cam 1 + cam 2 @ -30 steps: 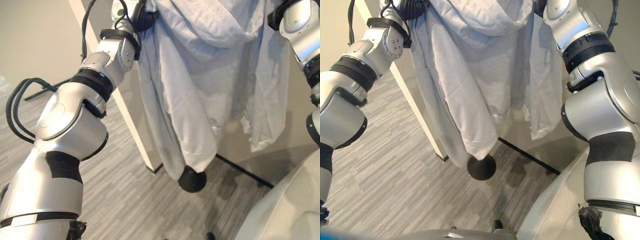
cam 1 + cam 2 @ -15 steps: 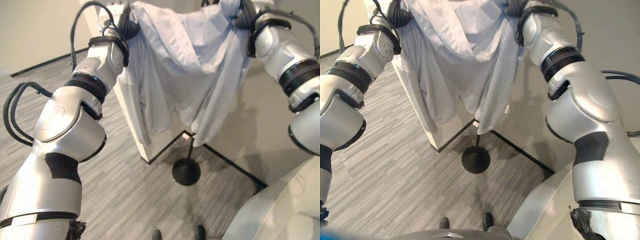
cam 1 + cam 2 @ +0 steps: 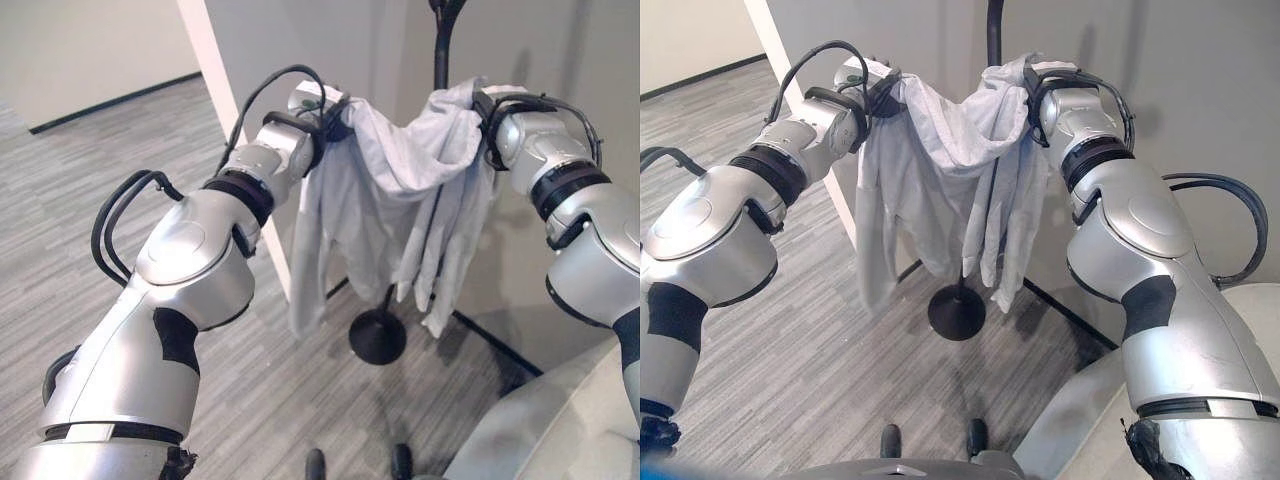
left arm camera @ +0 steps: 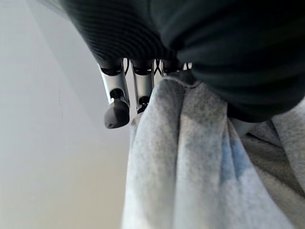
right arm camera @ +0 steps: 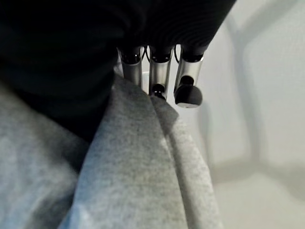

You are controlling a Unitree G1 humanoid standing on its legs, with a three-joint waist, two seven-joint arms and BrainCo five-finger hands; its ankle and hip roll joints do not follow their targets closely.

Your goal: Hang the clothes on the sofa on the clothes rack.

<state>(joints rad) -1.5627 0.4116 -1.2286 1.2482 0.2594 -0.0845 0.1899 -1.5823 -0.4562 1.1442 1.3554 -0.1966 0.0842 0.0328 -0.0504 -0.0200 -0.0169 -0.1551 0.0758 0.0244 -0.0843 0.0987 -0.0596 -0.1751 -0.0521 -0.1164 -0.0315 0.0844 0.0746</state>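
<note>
Hoodie (image 3: 395, 210), pale grey, hangs spread between both raised arms in the left eye view, its sleeves and hem dangling free above the round black base (image 3: 377, 336) of the clothes rack, whose dark pole (image 3: 443, 45) rises behind the cloth and is cut off at the top edge. The left hand (image 3: 318, 108) and right hand (image 3: 490, 105) hold the fabric at the garment's shoulders.

From the right eye view, both arms reach forward and up, with the white sofa (image 3: 1092, 405) at the lower right.

Up close in the left wrist view, the left hand's fingers (image 4: 116, 112) curl over a bunched fold of the hoodie, gripping it.

Likewise in the right wrist view, the right hand's fingers (image 5: 188, 94) bend down over a gathered ridge of cloth, grasping it.
</note>
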